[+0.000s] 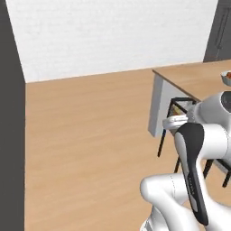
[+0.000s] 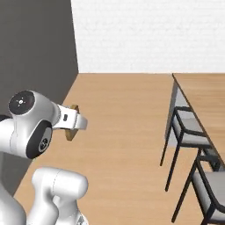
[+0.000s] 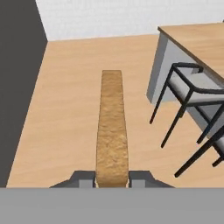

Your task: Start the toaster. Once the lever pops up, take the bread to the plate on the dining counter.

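Hand view gives me wide bare wood floor (image 3: 65, 109) ahead, the dining counter (image 3: 205, 39) corner and stools (image 3: 192, 94) off right; the gripper (image 3: 112, 178) pinches the bread (image 3: 112, 131) edge-on, mid-air.

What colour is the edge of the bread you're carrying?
Golden brown and speckled on the bread, clearest in the hand view.

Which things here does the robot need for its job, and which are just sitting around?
For the job:
bread, held edge-on in the shut gripper
dining counter

Just there:
stools
fruit bowl on the counter
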